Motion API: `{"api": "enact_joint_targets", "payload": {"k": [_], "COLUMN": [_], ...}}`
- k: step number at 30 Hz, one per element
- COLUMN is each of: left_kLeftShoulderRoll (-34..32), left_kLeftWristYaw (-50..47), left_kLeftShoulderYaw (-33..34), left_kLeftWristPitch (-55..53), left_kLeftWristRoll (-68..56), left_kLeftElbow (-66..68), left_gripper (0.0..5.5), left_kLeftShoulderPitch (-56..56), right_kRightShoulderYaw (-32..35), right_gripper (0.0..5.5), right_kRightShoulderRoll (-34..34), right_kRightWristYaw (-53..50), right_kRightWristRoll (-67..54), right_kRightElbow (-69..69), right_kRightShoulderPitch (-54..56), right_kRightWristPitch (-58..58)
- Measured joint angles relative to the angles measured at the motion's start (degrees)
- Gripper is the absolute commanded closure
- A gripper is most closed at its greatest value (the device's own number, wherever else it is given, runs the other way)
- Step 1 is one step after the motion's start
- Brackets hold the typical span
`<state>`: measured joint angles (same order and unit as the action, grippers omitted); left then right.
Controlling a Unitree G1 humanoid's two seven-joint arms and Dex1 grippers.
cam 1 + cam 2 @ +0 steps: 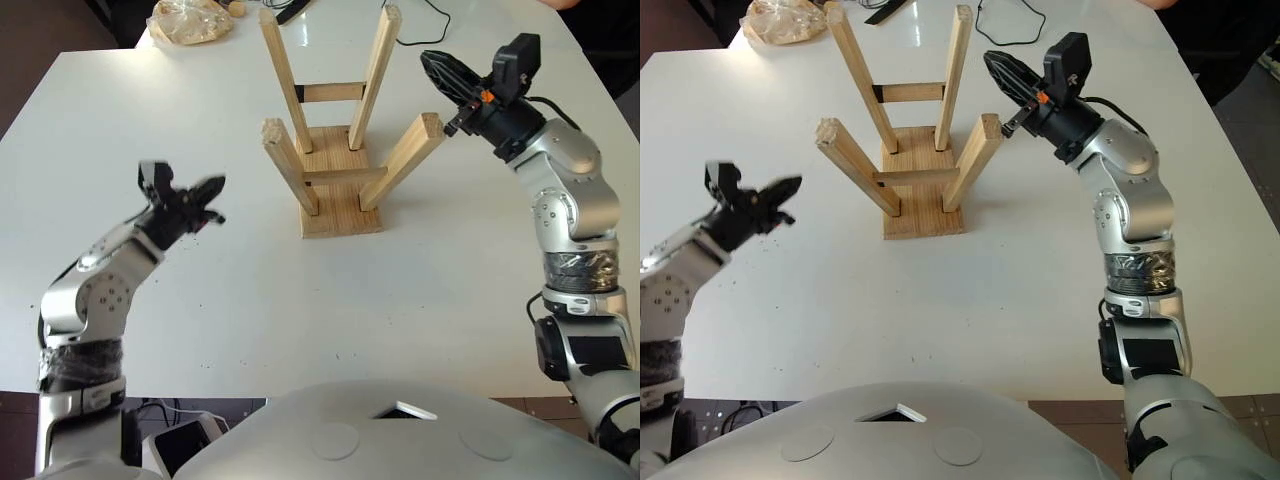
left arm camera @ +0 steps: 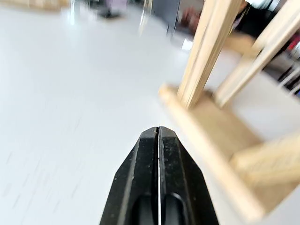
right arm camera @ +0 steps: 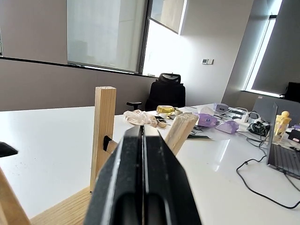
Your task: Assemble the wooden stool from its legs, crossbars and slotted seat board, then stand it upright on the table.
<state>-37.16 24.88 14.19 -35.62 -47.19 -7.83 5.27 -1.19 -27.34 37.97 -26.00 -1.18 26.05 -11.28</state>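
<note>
The wooden stool [image 1: 335, 175] sits upside down near the middle of the white table [image 1: 120, 120], its slotted seat board [image 1: 340, 218] flat on the surface and four legs pointing up and splaying outward. One crossbar [image 1: 333, 93] joins the two far legs; another [image 1: 345, 175] links the two near ones. The robot's left gripper [image 1: 212, 200] hovers low over the table to the stool's left, well apart from the nearest leg [image 1: 290, 165], its two black fingers [image 2: 159, 187] pressed together and holding nothing. The right gripper [image 1: 428, 62] is raised at the stool's right side, just above and behind the top of the near right leg [image 1: 405, 160], without visible contact; its fingers [image 3: 140, 187] are also closed flat against each other and empty. A crumpled plastic bag [image 1: 190, 20] and a dark cable [image 1: 420, 25] lie at the table's far edge, behind the stool.
</note>
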Motion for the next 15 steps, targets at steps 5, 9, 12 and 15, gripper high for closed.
{"api": "enact_joint_targets", "payload": {"k": [5, 9, 12, 15], "left_kLeftShoulderRoll": [-0.82, 3.21, 5.31, 6.41], "left_kLeftWristYaw": [6.17, 6.99, 7.12, 7.23], "left_kLeftShoulderYaw": [-1.87, -7.98, -11.11, -12.84], "left_kLeftWristPitch": [-0.48, -1.29, -1.76, -2.06], "left_kLeftWristRoll": [1.38, 2.19, 3.01, 4.07], "left_kLeftElbow": [-4.95, -9.30, -10.84, -11.86], "left_gripper": [5.48, 5.48, 5.48, 5.48], "left_kLeftShoulderPitch": [1.82, 1.21, 0.34, -0.22], "right_kRightShoulderYaw": [0.61, 4.15, 10.09, 12.14], "right_gripper": [5.50, 5.50, 5.50, 5.50], "right_kRightShoulderRoll": [-0.52, 4.11, 6.26, 4.36], "right_kRightWristYaw": [0.63, -1.42, -5.10, -5.23], "right_kRightWristRoll": [-1.04, -8.75, -16.96, -18.29], "right_kRightElbow": [0.47, 1.70, 1.38, -0.31], "right_kRightShoulderPitch": [-0.39, -0.29, 2.13, 5.18], "right_kRightWristPitch": [0.24, -8.08, -13.99, -16.18]}}
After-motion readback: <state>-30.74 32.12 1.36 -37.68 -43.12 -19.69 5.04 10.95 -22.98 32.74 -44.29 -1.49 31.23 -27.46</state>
